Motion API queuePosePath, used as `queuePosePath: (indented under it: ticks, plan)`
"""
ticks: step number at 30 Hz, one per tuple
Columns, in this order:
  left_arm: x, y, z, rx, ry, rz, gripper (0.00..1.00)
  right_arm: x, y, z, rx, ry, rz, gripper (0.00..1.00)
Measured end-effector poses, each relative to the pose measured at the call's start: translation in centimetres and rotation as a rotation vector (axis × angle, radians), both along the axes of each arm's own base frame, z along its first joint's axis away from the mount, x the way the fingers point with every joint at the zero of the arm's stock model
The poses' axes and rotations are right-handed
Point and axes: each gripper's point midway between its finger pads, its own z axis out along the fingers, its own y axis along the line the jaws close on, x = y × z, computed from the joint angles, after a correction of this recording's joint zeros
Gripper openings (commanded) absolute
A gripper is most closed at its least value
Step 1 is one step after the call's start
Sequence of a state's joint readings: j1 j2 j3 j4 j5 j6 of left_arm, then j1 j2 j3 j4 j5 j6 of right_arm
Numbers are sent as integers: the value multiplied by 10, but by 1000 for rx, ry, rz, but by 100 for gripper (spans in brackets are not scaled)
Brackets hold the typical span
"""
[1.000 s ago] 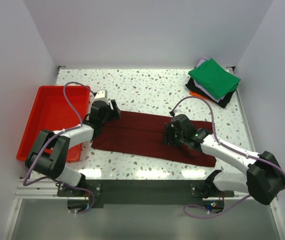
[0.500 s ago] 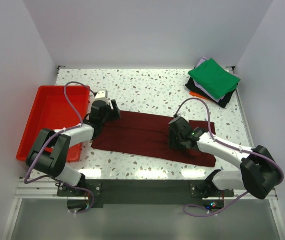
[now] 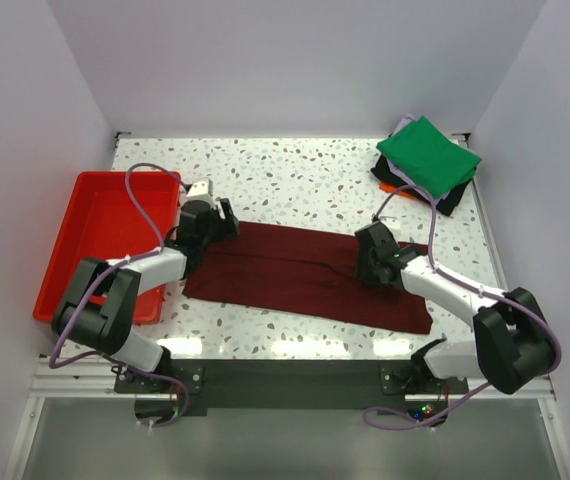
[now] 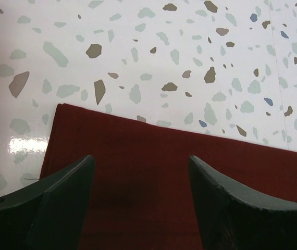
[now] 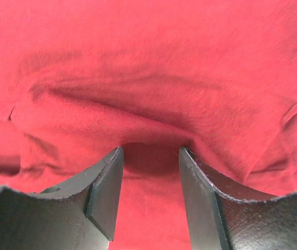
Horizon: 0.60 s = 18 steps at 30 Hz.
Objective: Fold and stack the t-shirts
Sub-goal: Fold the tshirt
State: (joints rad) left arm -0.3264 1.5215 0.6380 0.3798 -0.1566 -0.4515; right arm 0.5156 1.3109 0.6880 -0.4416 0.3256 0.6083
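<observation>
The dark maroon t-shirt lies folded into a long strip across the table's front middle. My left gripper is open over the strip's far left corner; in the left wrist view its fingers straddle flat maroon cloth. My right gripper is low on the strip's right part. In the right wrist view its jaws are apart and pressed into the cloth, which bunches into a ridge at the tips. A stack of folded shirts sits at the far right, green on top.
A red plastic tray stands at the left, beside my left arm. Under the green shirt, black, lavender and orange edges show. Grey walls enclose the speckled table.
My right gripper has slid to the right along the maroon strip, pushing up a ridge of cloth. My left gripper has stayed at the left corner.
</observation>
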Motion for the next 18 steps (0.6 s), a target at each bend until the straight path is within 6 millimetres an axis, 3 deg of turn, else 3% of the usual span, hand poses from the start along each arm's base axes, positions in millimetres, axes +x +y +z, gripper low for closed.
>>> queuePosePath:
  ticks: [10,15,18]
  plan:
    - [0,2,1,-1,-3,4,77,20,-5,21,-55,-97,5,47]
    - [1,2,5,-4,-11,5,77,15,25,44,35,-177,110,46]
    - [1,2,5,-4,-12,4,78,9,40,44,93,-174,164,45]
